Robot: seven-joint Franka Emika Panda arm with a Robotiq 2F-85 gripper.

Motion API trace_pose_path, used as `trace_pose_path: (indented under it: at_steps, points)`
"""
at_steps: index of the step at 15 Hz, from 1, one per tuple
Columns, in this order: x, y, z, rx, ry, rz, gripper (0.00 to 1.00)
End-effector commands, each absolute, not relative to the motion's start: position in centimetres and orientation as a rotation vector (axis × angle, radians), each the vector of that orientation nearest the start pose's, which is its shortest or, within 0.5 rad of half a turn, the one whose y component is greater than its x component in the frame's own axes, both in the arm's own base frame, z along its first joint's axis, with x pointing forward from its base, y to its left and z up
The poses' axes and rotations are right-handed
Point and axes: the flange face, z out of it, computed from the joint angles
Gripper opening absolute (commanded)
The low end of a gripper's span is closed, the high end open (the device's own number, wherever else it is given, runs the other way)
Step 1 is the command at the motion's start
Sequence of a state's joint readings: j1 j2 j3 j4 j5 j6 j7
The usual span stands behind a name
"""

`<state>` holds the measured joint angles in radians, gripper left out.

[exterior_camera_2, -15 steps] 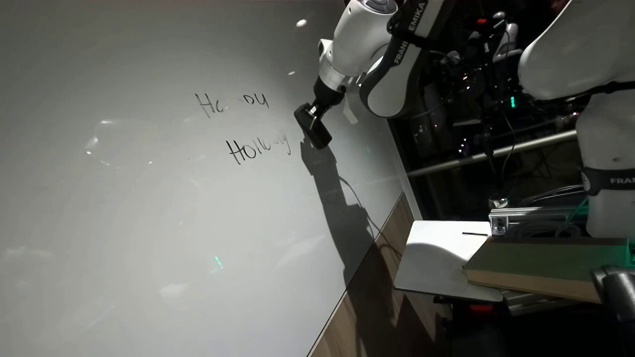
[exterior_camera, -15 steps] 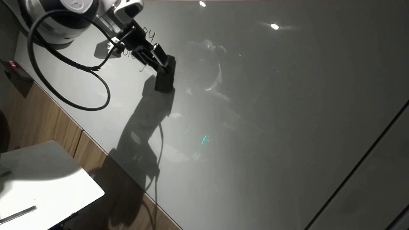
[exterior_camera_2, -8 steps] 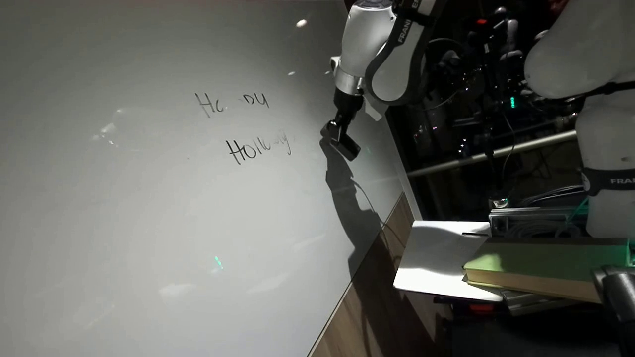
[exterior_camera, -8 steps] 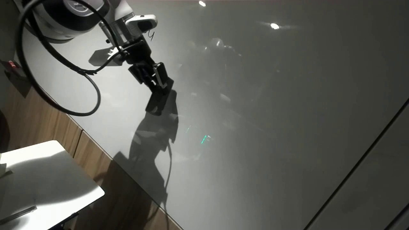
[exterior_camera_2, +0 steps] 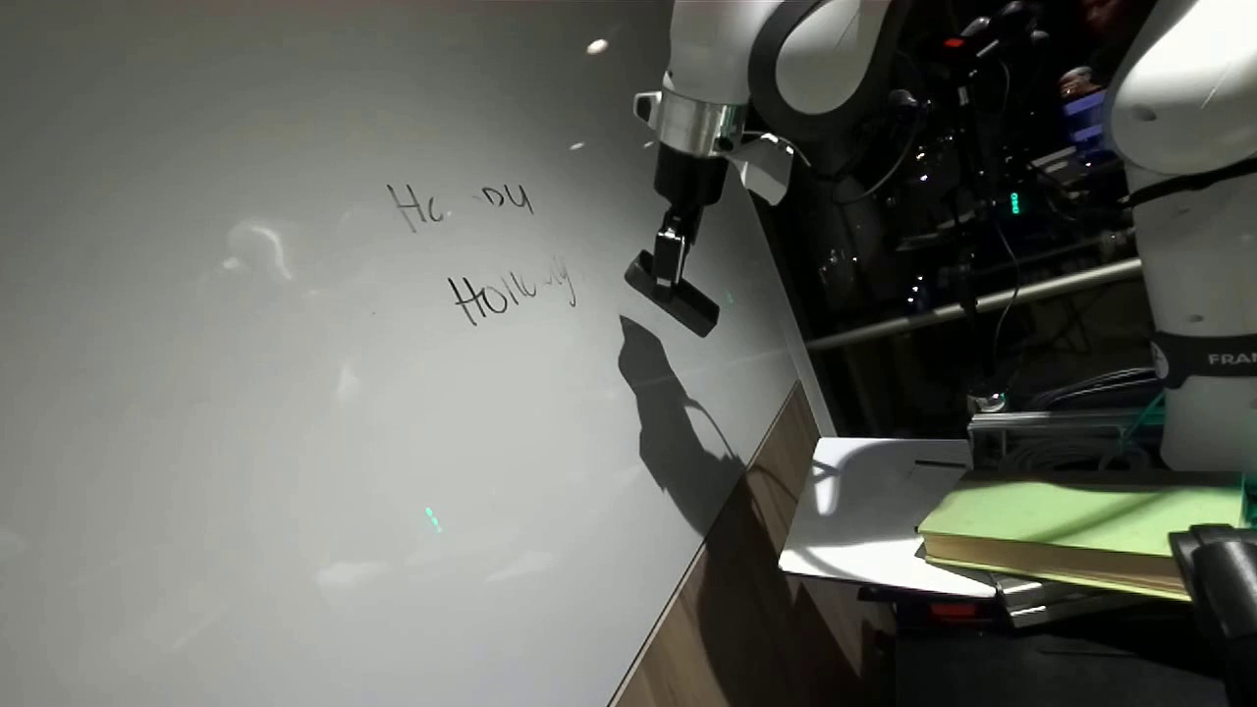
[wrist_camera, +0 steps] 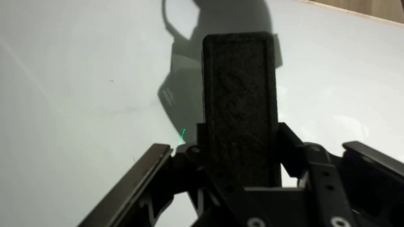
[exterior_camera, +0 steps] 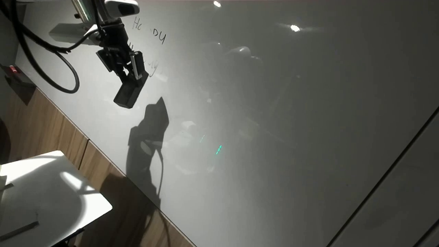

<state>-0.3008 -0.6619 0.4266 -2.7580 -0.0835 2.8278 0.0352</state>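
A black block (wrist_camera: 240, 94) is clamped in the gripper (wrist_camera: 243, 145), its near end hidden in the wrist view. In an exterior view it is held at 3 o'clock from the lower handwritten line (exterior_camera_2: 499, 297) on the whiteboard (exterior_camera_2: 245, 442), some middle letters being too faint to read. The arm (exterior_camera_2: 707, 74) is cut off at 12 o'clock; dark clutter (exterior_camera_2: 938, 152) at 2 o'clock can hardly be made out.
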Motion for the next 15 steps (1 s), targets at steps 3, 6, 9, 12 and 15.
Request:
trace_pose_path:
  at_steps: [3,6,9,12,15]
  points:
    - [38.2,6.5,48.2,-3.089,-0.303,-1.209,0.3]
    - [38.0,8.3,48.6,-3.023,-0.309,-1.253,0.3]
    - [37.1,9.6,50.7,-2.955,-0.316,-1.377,0.3]
    - [37.0,9.3,52.4,-2.893,-0.32,-1.53,0.3]
    - [38.0,8.3,52.4,-2.851,-0.309,-1.639,0.3]
